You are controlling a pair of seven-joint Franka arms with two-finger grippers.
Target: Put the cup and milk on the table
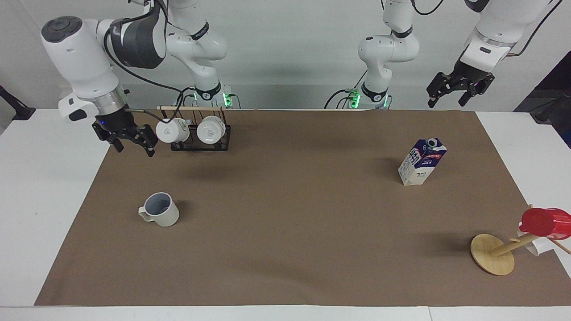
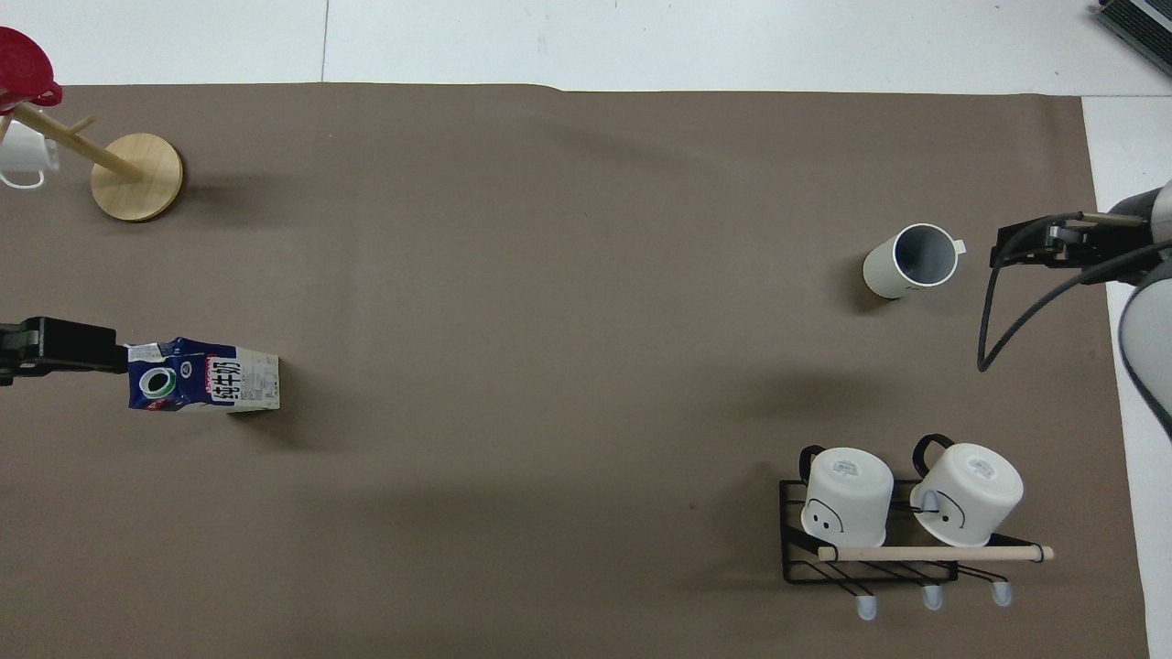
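I see the cup (image 1: 159, 209) standing upright on the brown paper of the worktop (image 1: 40, 187), lower left of the facing frame, with nothing touching it. The milk (image 1: 421, 161) stands upright on the paper at mid right. My right gripper (image 1: 130, 141) hangs in the upper left, over the paper's edge beside the black rack (image 1: 200, 139) with two white mugs, fingers spread and empty. My left gripper (image 1: 459, 91) hangs at upper right, fingers apart, empty too.
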